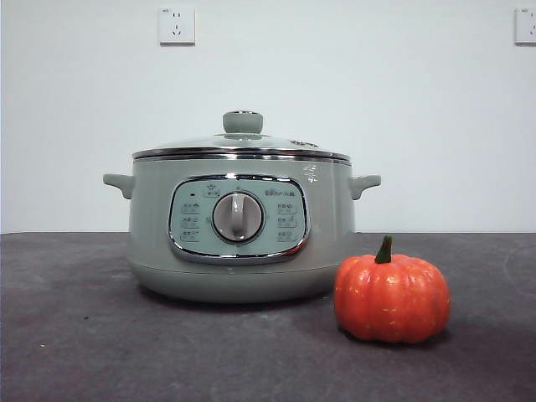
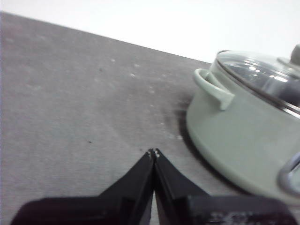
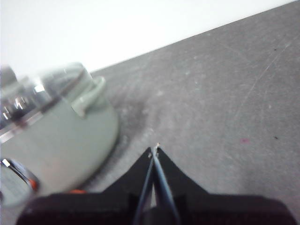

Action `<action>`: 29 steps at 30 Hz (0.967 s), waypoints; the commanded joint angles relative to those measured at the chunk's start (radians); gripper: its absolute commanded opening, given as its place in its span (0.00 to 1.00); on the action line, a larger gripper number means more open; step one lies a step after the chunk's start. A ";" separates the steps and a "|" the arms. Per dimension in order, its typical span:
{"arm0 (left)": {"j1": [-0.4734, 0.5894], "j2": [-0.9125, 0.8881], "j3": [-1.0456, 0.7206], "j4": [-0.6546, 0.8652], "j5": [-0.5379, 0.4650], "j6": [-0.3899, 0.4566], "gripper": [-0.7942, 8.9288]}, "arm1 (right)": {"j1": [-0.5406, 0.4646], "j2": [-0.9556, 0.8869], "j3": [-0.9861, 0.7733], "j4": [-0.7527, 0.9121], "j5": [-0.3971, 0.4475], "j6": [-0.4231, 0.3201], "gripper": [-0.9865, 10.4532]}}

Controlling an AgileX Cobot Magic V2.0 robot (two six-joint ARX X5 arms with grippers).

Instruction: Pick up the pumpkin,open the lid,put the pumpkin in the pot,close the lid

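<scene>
The sage-green pot (image 1: 239,226) stands mid-table with its panel and grey dial facing the front camera. The glass lid (image 1: 241,144) with its green knob rests on it. The orange pumpkin (image 1: 391,295) sits upright on the table just in front of the pot's right side. My left gripper (image 2: 153,152) is shut and empty, hovering over bare table beside the pot (image 2: 243,126) and its handle. My right gripper (image 3: 154,149) is shut and empty on the pot's (image 3: 56,136) other side. A sliver of the pumpkin (image 3: 77,191) peeks from behind the right gripper's body. Neither gripper appears in the front view.
The dark grey table (image 1: 75,335) stretches out left of the pot and in front of it. A white wall with two power sockets (image 1: 177,25) stands behind.
</scene>
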 commanded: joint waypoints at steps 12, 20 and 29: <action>0.003 0.161 0.334 -0.193 0.163 -0.041 0.07 | 0.003 0.256 0.367 -0.152 -0.110 -0.010 0.08; 0.003 0.357 0.541 -0.290 0.392 0.068 0.07 | 0.003 0.523 0.681 -0.460 -0.308 -0.198 0.08; 0.000 0.489 0.709 -0.479 0.547 0.224 0.07 | 0.045 0.743 0.979 -0.791 -0.447 -0.407 0.08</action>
